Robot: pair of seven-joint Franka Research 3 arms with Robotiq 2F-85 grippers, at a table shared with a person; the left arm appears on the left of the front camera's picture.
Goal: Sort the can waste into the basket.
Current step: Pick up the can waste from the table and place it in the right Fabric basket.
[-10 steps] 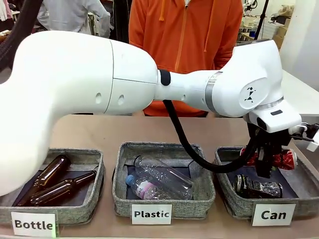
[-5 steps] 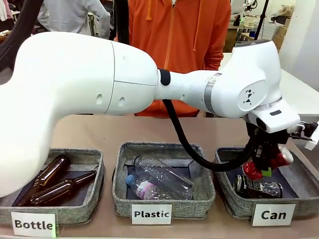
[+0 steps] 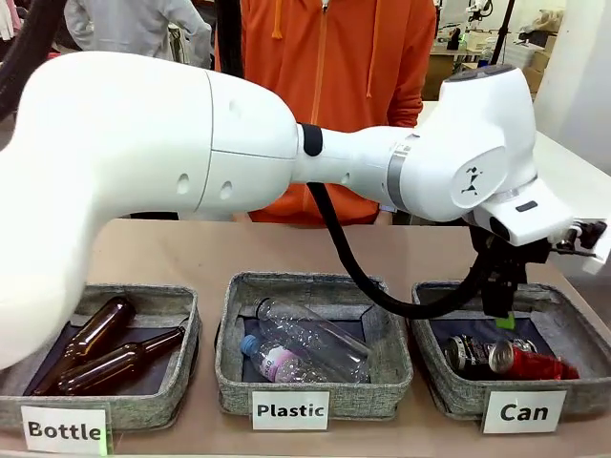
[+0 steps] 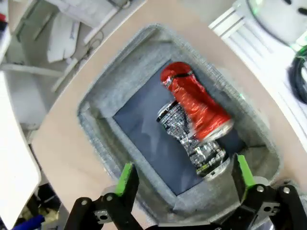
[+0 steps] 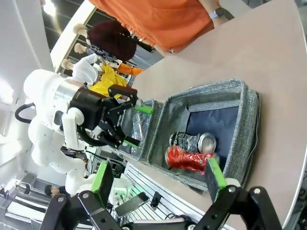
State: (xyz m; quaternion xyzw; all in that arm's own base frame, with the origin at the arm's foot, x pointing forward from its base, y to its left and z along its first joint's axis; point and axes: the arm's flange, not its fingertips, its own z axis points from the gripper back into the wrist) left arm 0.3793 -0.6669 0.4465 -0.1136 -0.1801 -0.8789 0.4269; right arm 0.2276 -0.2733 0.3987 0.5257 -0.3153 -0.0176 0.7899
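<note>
The grey basket [image 3: 449, 396] labelled "Can" stands at the front right. Inside it lie the crushed black and silver can [image 3: 468, 351] and, beside it, the crushed red can [image 3: 537, 364]. My left gripper [image 3: 500, 303] hangs just above that basket, open with nothing between its fingers. The left wrist view looks straight down: the red can [image 4: 194, 103] rests partly over the black and silver can [image 4: 204, 153] on the dark lining, with the left gripper [image 4: 184, 176] open above them. My right gripper [image 5: 158, 173] is open beside the basket [image 5: 211, 93], which holds the red can [image 5: 184, 159].
A "Plastic" basket [image 3: 315, 389] with clear bottles stands in the middle, and a "Bottle" basket [image 3: 143, 405] with two brown glass bottles at the left. A person in an orange jacket [image 3: 334, 57] stands across the table. My left arm [image 3: 191, 143] spans the table.
The red can has left my left gripper and dropped into the "Can" basket beside the black and silver can. The left gripper has opened and risen a little.
</note>
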